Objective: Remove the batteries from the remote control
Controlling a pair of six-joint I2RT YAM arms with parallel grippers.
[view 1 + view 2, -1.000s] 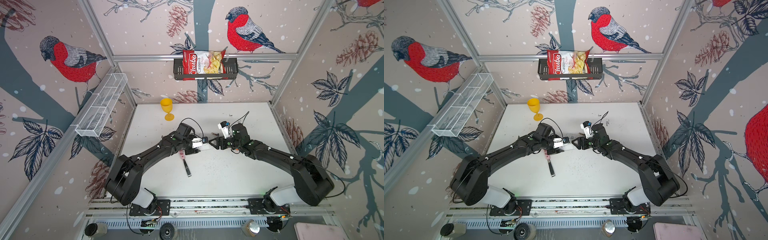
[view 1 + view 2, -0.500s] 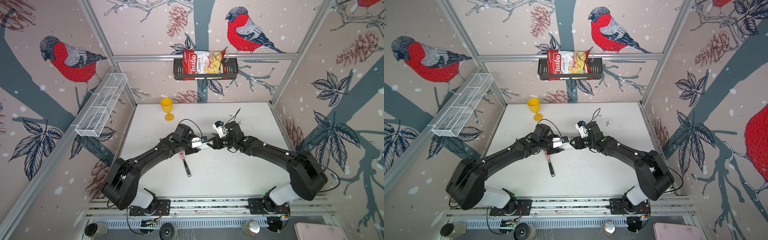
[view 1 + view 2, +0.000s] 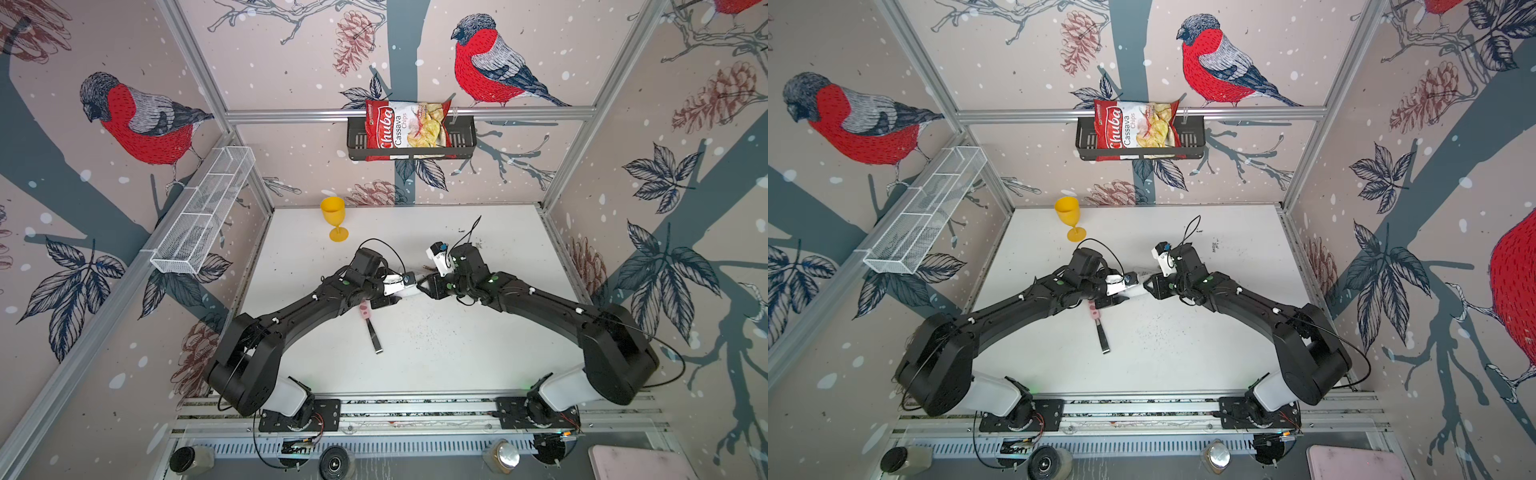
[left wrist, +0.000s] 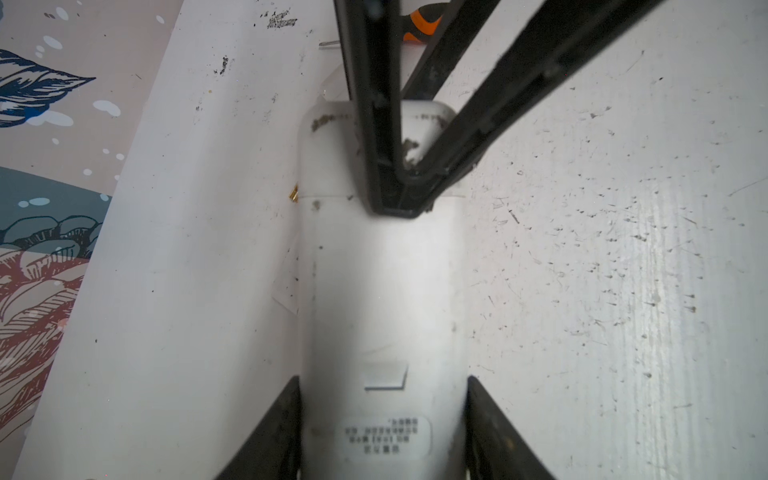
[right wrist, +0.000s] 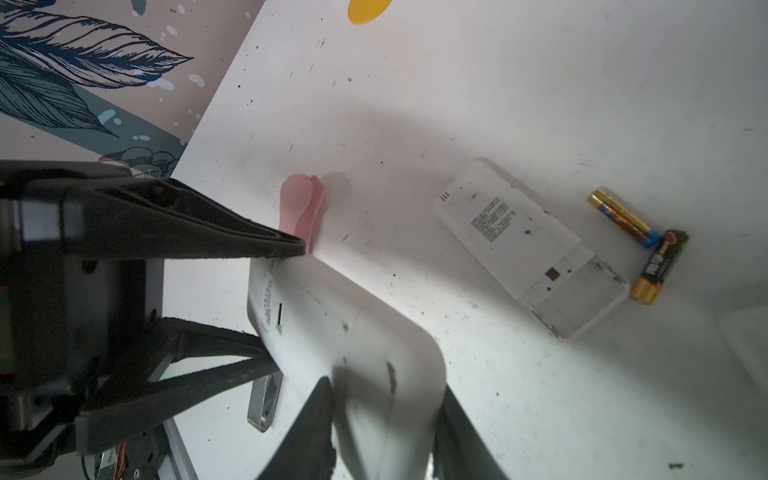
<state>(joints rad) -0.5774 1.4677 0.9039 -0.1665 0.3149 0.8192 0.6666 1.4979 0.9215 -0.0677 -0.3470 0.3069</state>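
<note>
Top views: two black arms meet at the middle of the worktop (image 3: 478, 332), with the left pincer (image 3: 394, 294) and right pincer (image 3: 420, 286) almost tip to tip.
Remote: a white remote (image 4: 382, 291) is between the two pincers, back face up. It has a printed label at the left pincer's end and a seam across it near the other end.
Left pincer: closed on the remote, with one finger pressed to each long side.
Right pincer: its fingers (image 5: 307, 428) flank the remote's rounded end. The picture is blurred there, so I cannot tell whether they clamp it.
Batteries: two batteries (image 5: 658, 266) lie loose on the worktop, toward the back edge from the pincers. One is golden with a blue end, the other dark with a golden end. They meet end to end at an angle.
Second remote: a white second remote (image 5: 528, 245) lies flat with its printed back up. The end that looks uncovered is just beside the batteries.
Golden speck: a small golden tip (image 4: 294, 194) shows just beside the held remote's long edge. I cannot tell what it is.
Pink tool: a pink-headed tool (image 3: 369, 322) lies by the left pincer, with its dark handle toward the front edge.
Screwdriver: an orange-and-black screwdriver (image 4: 419, 25) is partly hidden behind the right pincer.
Goblet: a yellow goblet (image 3: 334, 216) stands upright near the back-left corner.
Back wall: a chips bag (image 3: 407, 129) sits in a black basket (image 3: 463, 137).
</note>
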